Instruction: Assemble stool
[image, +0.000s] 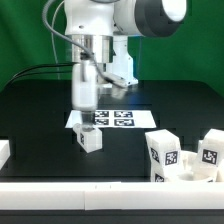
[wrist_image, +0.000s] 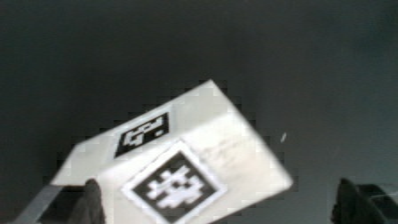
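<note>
A white stool leg (image: 91, 139), a stubby block with black-and-white tags, lies on the black table just in front of the marker board (image: 111, 118). My gripper (image: 84, 125) hangs straight above it, its fingertips close over the leg's top. In the wrist view the leg (wrist_image: 187, 165) lies tilted between the fingers, close to one finger (wrist_image: 80, 205) and well apart from the other (wrist_image: 370, 202). The gripper (wrist_image: 224, 204) is open and holds nothing. More white tagged stool parts (image: 164, 152) stand at the exterior view's right; I cannot pick out the seat disc.
Another tagged white part (image: 210, 150) stands at the far right. A white piece (image: 4, 151) sits at the left edge. A white rail (image: 80, 190) runs along the table's front. A green backdrop stands behind.
</note>
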